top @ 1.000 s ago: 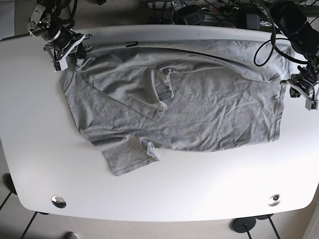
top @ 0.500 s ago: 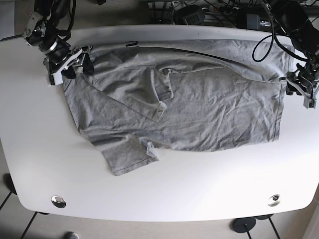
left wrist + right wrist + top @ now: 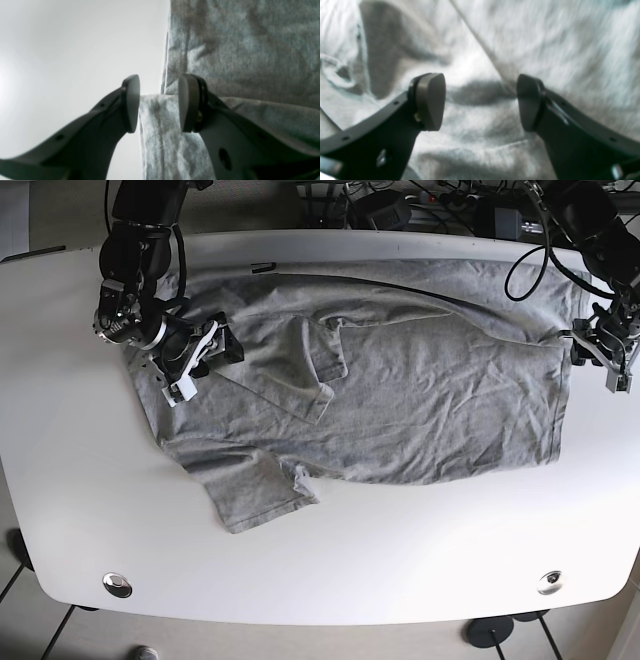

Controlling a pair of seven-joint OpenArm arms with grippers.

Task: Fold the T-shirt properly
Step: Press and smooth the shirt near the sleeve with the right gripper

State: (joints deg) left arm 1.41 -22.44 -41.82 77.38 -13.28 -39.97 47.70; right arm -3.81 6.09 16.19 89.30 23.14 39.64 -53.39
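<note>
Left gripper (image 3: 158,103) jaws part-open around T-shirt (image 3: 380,395) hem at 3 o'clock (unclamped); right gripper (image 3: 480,102) wide, empty. Could slip when lifted.

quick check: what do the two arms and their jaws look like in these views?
Both arms are black with silver-grey joint housings and white brackets near the wrists. Left gripper and right gripper: dark, curved fingers with small holes, ending in flat rounded grey-brown pads. Black cables loop by the left arm.

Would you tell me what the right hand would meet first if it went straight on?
Most likely the grey T-shirt: the right hand is open with fabric filling the gap ahead, though depth is unclear.
</note>
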